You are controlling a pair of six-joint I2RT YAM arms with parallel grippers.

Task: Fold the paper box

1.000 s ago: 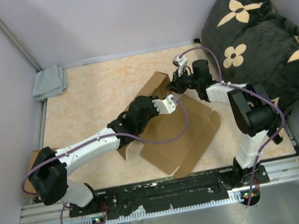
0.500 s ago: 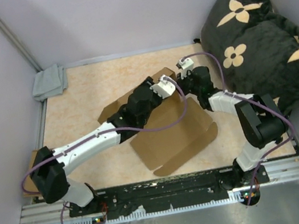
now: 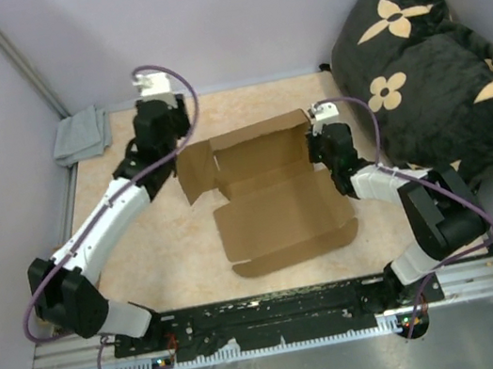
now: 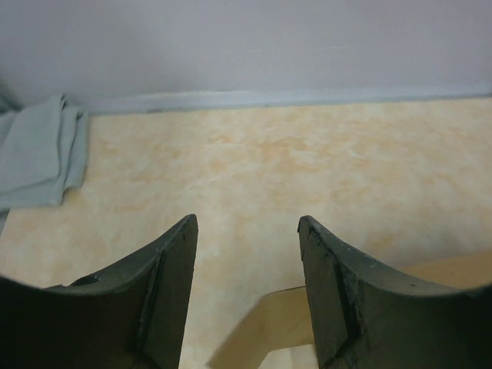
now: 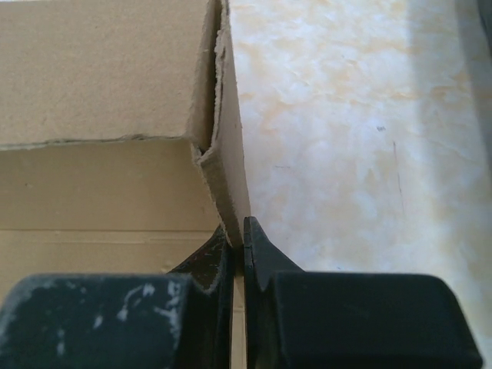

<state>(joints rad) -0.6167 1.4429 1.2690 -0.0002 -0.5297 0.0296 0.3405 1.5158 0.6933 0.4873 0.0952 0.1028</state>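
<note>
The paper box (image 3: 275, 208) lies at mid-table, a brown die-cut sheet with its back wall and side flaps raised and the front panel flat. My right gripper (image 3: 318, 145) is shut on the top edge of the box's right side wall (image 5: 223, 154), with the cardboard pinched between its jaws (image 5: 243, 231). My left gripper (image 3: 163, 115) is open and holds nothing. It hovers at the back left, clear of the box and facing the rear wall. Only a corner of the box (image 4: 286, 327) shows low between its fingers (image 4: 247, 223).
A folded grey cloth (image 3: 82, 135) (image 4: 38, 154) lies in the back left corner. A black cushion with tan flowers (image 3: 425, 57) fills the right side. Lilac walls close the table at the back and sides, and a metal rail (image 3: 279, 317) runs along the front.
My left gripper has opened and swung away from the box to the back left. The box has turned and now sits with its walls up. The right gripper has stayed shut on it.
</note>
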